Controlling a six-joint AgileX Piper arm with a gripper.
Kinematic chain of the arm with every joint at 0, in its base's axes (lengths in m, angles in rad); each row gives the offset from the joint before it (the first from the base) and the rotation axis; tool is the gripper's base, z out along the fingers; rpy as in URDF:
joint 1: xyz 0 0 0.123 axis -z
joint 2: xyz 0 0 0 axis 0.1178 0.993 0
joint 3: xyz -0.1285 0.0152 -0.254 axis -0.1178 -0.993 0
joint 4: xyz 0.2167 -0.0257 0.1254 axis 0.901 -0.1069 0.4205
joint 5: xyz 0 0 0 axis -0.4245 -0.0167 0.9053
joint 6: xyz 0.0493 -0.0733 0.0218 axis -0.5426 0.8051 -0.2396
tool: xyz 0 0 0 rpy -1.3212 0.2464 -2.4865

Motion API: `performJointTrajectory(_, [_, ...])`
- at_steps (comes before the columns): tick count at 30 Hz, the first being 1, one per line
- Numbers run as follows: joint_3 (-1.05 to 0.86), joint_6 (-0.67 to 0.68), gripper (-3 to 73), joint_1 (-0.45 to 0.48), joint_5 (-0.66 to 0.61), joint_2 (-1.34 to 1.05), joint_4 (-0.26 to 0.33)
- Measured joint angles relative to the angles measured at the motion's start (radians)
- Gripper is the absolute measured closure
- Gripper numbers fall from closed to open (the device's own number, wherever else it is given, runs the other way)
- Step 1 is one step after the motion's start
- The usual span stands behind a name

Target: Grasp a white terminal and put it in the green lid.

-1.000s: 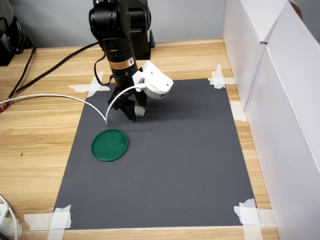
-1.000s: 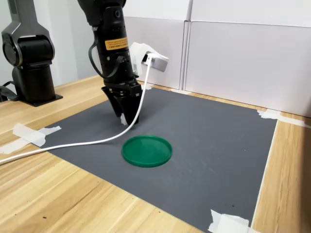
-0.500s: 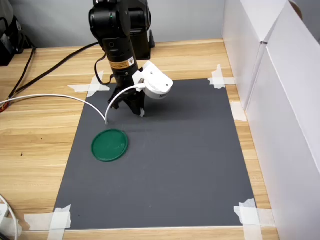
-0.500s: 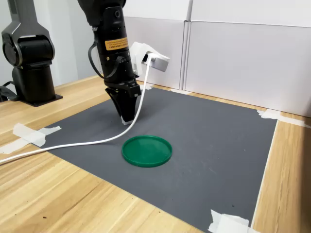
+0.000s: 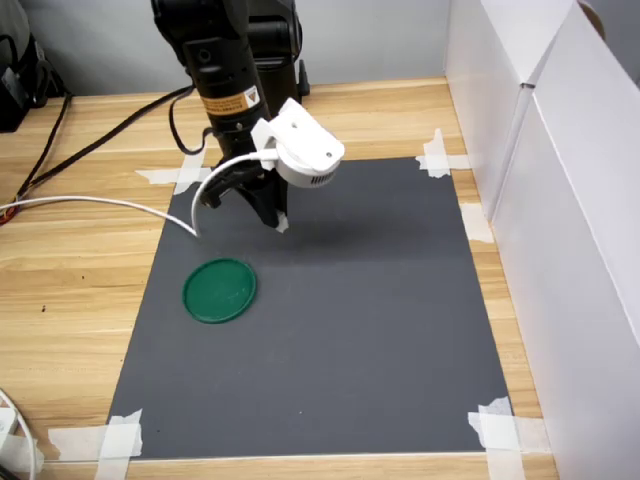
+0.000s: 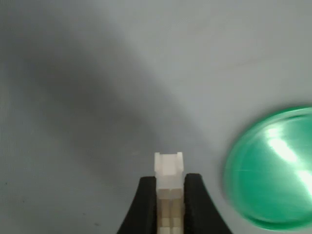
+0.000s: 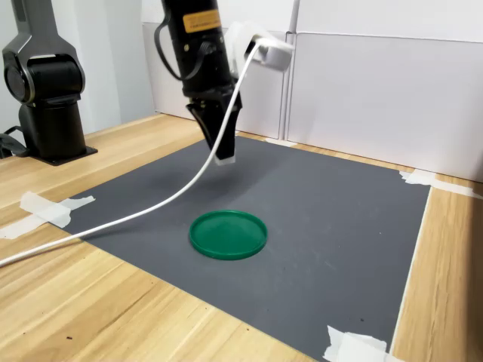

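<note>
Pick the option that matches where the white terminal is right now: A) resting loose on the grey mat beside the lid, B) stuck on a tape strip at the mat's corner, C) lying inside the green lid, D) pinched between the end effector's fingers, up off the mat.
D: the wrist view shows the white terminal clamped in the end effector, with the green lid empty off to one side.

You've got a dark green lid (image 5: 219,290) on a grey mat (image 5: 350,330), white terminal (image 6: 168,168), black claw (image 6: 169,207), and a light wood-grain tabletop (image 5: 70,300).
</note>
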Motion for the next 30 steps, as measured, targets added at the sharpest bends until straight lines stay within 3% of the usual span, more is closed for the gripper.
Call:
performJointTrajectory(7, [0.084,-0.002,60.5,0.088,-0.051,0.002,0.012])
performJointTrajectory(14, [0.093,0.018,60.5,0.179,-0.047,0.048,-0.016])
performJointTrajectory(30, [0.093,-0.010,60.5,0.187,0.093,0.194,-0.075])
